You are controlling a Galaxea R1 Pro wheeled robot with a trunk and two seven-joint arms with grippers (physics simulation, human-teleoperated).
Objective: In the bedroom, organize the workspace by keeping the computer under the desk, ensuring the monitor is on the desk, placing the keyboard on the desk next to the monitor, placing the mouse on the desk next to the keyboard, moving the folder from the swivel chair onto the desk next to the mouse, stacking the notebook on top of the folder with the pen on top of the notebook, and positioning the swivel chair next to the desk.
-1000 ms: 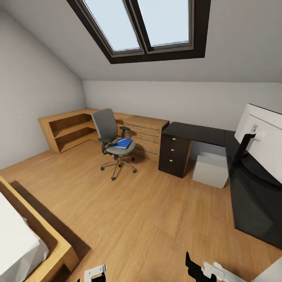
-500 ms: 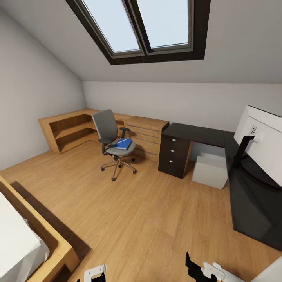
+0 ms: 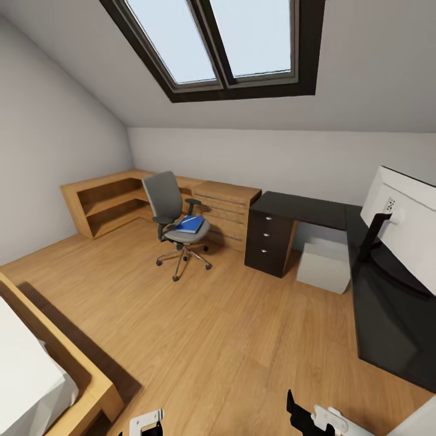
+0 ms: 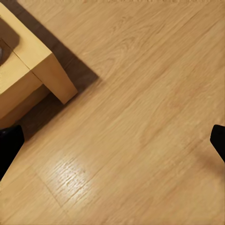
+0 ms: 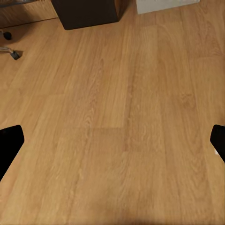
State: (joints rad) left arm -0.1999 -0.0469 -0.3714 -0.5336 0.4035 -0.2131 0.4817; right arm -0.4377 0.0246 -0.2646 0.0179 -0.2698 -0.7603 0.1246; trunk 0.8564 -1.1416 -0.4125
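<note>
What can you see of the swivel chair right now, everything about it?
The swivel chair stands upright on the wooden floor, out in the room, in front of the light wooden shelving and apart from the desk. It has a grey seat, a tall grey back, black armrests and a chrome star base on casters. The back is toward the shelving corner. A flat blue folder lies on the seat, with something thin and pale on top, too small to identify.
</note>
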